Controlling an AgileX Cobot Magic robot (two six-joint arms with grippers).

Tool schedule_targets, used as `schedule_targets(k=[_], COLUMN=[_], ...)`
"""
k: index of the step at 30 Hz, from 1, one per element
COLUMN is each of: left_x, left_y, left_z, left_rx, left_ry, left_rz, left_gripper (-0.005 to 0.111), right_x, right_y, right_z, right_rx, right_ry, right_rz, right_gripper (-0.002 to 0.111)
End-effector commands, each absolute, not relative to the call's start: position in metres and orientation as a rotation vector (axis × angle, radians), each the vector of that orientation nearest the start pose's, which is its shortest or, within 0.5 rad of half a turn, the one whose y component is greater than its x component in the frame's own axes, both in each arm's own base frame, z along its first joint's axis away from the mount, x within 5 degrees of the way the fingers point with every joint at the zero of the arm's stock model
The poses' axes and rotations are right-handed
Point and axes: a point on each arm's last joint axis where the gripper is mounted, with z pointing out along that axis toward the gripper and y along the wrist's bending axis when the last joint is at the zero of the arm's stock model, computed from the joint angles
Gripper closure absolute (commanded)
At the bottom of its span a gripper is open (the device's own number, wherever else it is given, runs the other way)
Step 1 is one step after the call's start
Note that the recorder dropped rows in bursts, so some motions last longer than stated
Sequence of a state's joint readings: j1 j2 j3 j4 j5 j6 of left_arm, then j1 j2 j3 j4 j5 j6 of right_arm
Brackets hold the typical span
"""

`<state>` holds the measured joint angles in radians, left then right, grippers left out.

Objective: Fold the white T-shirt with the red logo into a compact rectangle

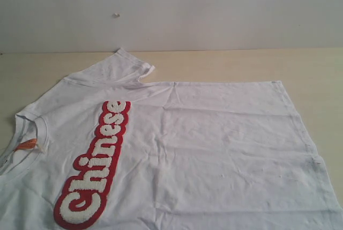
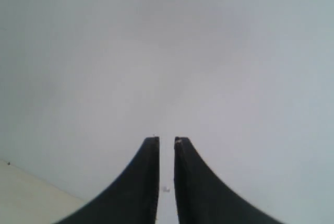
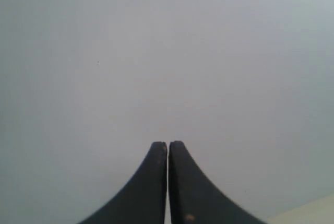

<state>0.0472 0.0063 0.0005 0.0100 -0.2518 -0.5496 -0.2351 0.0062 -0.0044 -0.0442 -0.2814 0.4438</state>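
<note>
Shirt: the white T-shirt (image 1: 225, 149) lies spread flat and face up on the counter (image 1: 241, 64), turned sideways, filling most of the near half. Its near part runs out of sight.
Collar: at the left edge, with a small orange tag (image 1: 25, 145) showing inside the neck.
Hem: on the right (image 1: 300, 128), running from far to near.
Sleeve: the far one (image 1: 115, 69) sticks out towards the wall (image 1: 187, 10), lying flat.
Logo: the red logo (image 1: 96, 165) runs far to near across the chest, left of the middle, its white letters reading "Chinese".
Cloth: lightly creased, no fold made yet.
Left gripper (image 2: 166, 141): almost clenched, a thin slit between its dark fingers, nothing in it; it points at the pale wall, off the shirt.
Right gripper (image 3: 167, 144): clenched tight, fingers touching, empty, also facing the wall.
Arms: neither shows over the counter from the room's view.
</note>
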Motion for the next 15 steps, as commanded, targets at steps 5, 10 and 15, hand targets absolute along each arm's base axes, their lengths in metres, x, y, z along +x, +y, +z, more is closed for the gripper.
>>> schedule_targets(k=[5,10,15], left_x=[0.049,0.052,0.062], left_y=[0.000,-0.005,-0.011], left_z=[0.242,0.273,0.310], left_rx=[-0.328,-0.281,-0.193], left_ry=[1.151,1.169,1.213], left_rz=[-0.459,-0.492,-0.479], left_gripper=[0.100,0.107,0.107], right_x=[0.047,0.042,0.048], right_y=[-0.009,-0.008,-0.008], right_z=[0.245,0.268,0.295], right_rx=[0.347,0.330,0.321], right_ry=[1.071,1.012,1.023], right_rz=[0.176,0.189,0.206], right_gripper=[0.106,0.106,0.106])
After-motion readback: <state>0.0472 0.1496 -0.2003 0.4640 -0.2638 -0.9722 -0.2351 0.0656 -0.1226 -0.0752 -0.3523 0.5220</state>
